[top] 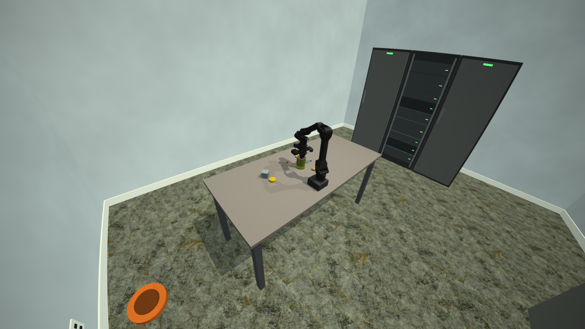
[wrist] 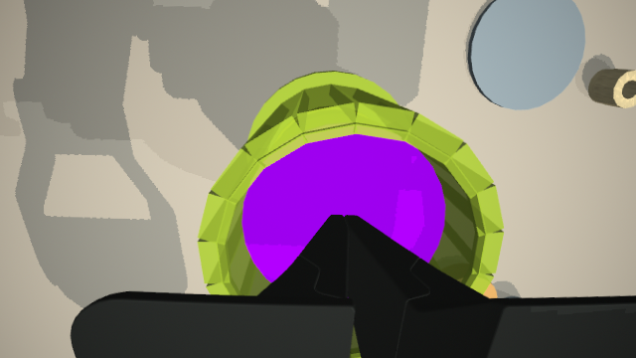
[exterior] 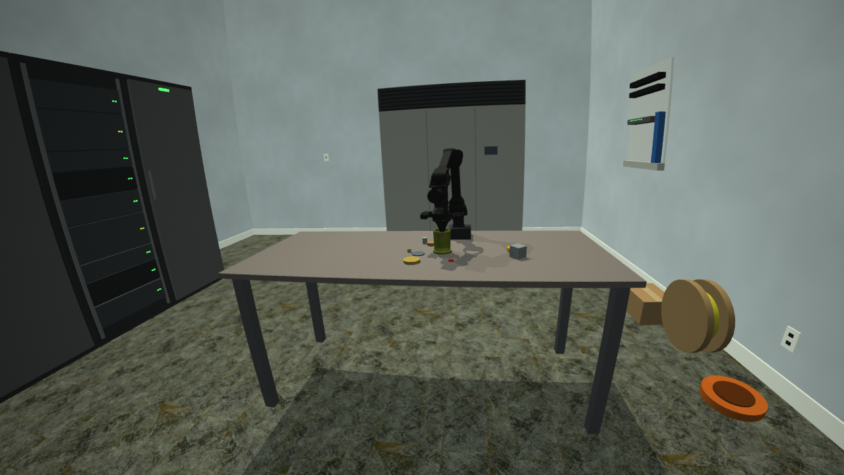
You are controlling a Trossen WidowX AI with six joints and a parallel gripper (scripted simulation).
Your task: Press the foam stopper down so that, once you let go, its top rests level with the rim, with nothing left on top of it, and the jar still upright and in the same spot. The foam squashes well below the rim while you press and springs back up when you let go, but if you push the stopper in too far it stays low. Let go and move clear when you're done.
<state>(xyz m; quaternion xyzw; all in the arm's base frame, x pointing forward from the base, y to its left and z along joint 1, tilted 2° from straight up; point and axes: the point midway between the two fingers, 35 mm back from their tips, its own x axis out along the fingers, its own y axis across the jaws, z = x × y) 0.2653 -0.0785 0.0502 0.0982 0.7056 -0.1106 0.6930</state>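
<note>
A yellow-green jar stands upright on the table. A purple foam stopper fills its mouth and sits inside the rim. My gripper is shut, with nothing between the fingers. Its closed fingertips point straight down onto the middle of the stopper's top and seem to touch it. The near part of the stopper and jar is hidden behind the fingers in the wrist view.
A grey-blue disc and a small tan tube lie beside the jar. A yellow disc, a grey cube, a small red dot and an orange piece lie nearby. The arm's base stands close to the jar.
</note>
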